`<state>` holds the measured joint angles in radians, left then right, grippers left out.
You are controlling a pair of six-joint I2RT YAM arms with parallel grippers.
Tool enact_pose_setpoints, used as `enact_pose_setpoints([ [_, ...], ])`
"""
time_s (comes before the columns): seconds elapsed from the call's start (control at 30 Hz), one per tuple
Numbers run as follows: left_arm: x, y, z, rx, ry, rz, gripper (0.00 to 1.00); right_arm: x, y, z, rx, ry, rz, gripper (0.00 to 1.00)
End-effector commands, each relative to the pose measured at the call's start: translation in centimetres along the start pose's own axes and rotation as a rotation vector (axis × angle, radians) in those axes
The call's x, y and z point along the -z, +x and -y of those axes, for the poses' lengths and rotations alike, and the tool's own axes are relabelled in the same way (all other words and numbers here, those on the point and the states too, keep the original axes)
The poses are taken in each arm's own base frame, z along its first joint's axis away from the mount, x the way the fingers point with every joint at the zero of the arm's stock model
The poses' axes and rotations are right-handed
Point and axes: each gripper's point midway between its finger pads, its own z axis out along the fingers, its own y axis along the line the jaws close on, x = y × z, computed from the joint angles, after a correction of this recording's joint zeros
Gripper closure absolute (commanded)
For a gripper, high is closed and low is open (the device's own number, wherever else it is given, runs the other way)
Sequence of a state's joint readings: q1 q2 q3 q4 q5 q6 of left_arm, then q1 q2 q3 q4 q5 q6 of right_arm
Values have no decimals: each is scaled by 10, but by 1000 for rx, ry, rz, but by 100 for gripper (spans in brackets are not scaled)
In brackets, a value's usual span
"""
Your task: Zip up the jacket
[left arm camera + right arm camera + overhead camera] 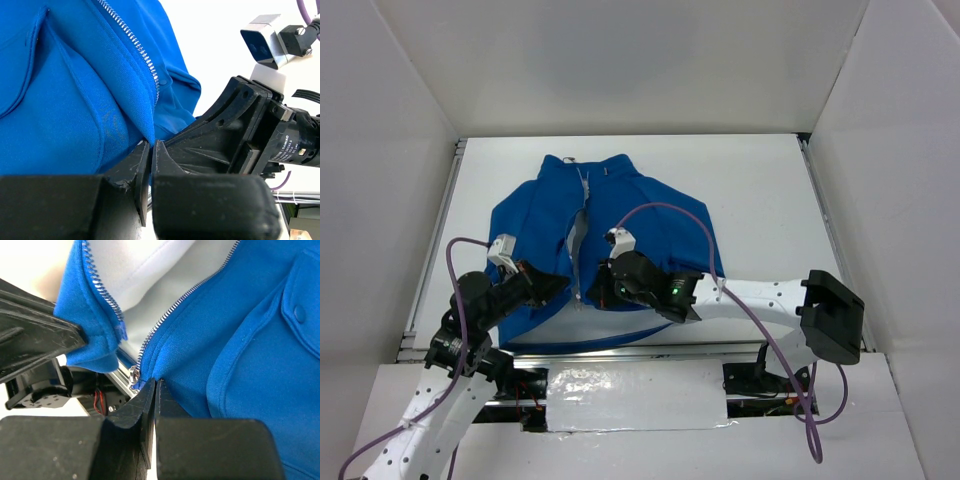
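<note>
In the top view, the jacket (650, 215) lies flat on the counter (760, 200), with the collar (585, 165) on the far side and the hem toward the arms. Its zipper (582, 215) runs from the collar toward the robot, so the long axis points away from the arms. The left hand (558, 288) and the right hand (600, 292) are both at the hem, one on each side of the foot of the zipper and very near each other.

In the left wrist view, the left hand (151, 150) is closed. The blue front edge goes down between its fingertips, so it grips the jacket there. The teeth climb up and away from it.

In the right wrist view, the right hand (153, 387) is also closed, on the edge of the other front. The small metal slider (134, 374) sits just beside its fingertips. We cannot tell if the pull is inside the grip. The second row of teeth ends near the slider but apart from it, over the pale lining (150, 270), so the two rows seem to us not yet joined.

We judge that the coming move depends on this gap. The slider lies between the two hands, nearer the right one, and afterwards it must travel along the zipper toward the collar.
</note>
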<state>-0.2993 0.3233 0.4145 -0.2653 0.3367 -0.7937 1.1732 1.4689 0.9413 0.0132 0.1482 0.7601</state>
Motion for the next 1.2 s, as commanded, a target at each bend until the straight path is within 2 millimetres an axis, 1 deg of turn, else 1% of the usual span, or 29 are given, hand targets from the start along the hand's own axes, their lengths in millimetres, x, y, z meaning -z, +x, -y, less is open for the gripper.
enact_pose_setpoints([
  [0.0, 2, -14, 22, -18, 94, 54, 100, 13, -36, -29, -19, -105, 132, 100],
  [0.07, 2, -14, 24, -21, 107, 54, 100, 15, -37, -31, -49, -116, 142, 100],
  [0.1, 3, -13, 24, -23, 115, 54, 100, 15, -34, -29, -63, -119, 140, 100],
  [0.17, 4, -14, 30, -39, 153, 69, 100, 22, -37, -39, -68, -182, 159, 100],
  [0.2, 5, -13, 33, -46, 175, 68, 100, 22, -32, -37, -61, -192, 152, 100],
  [0.23, 6, -13, 35, -53, 190, 74, 100, 25, -32, -38, -54, -207, 154, 100],
  [0.27, 8, -11, 36, -61, 207, 83, 100, 30, -36, -42, -55, -228, 167, 100],
  [0.37, 14, -9, 42, -88, 257, 103, 100, 37, -35, -38, -34, -233, 163, 100],
  [0.43, 16, -8, 46, -104, 290, 110, 100, 38, -33, -30, -26, -225, 151, 100],
  [0.47, 18, -6, 47, -113, 309, 113, 100, 40, -34, -30, -25, -239, 152, 100],
  [0.5, 18, -4, 49, -117, 325, 110, 100, 46, -27, -29, -23, -269, 132, 100],
  [0.53, 19, -1, 53, -130, 362, 104, 100, 49, -33, -30, -24, -293, 153, 100],
  [0.57, 21, 1, 57, -139, 394, 103, 100, 56, -34, -34, -22, -330, 152, 100],
  [0.6, 22, 3, 59, -144, 420, 101, 100, 58, -30, -33, -10, -348, 140, 100],
  [0.67, 26, 6, 65, -158, 474, 105, 100, 62, -31, -31, -4, -343, 147, 100],
  [0.73, 28, 8, 68, -165, 504, 108, 100, 62, -31, -29, 14, -329, 146, 100],
  [0.77, 31, 7, 73, -182, 528, 119, 100, 63, -31, -28, 17, -329, 148, 100],
  [0.8, 31, 7, 74, -186, 535, 120, 100, 62, -30, -26, 22, -325, 148, 100],
  [0.83, 32, 7, 74, -193, 538, 121, 100, 64, -30, -28, 28, -342, 152, 100],
  [0.87, 33, 7, 76, -204, 546, 121, 100, 65, -28, -25, 31, -343, 151, 100],
  [0.93, 31, 9, 74, -202, 542, 112, 100, 66, -27, -27, 39, -367, 150, 100],
  [1.07, 31, 11, 75, -199, 564, 107, 100, 68, -27, -22, 37, -384, 152, 100],
  [1.1, 31, 11, 76, -201, 570, 108, 100, 68, -30, -20, 32, -387, 163, 100],
  [1.17, 32, 11, 77, -203, 573, 107, 100, 71, -28, -18, 30, -400, 160, 100],
])
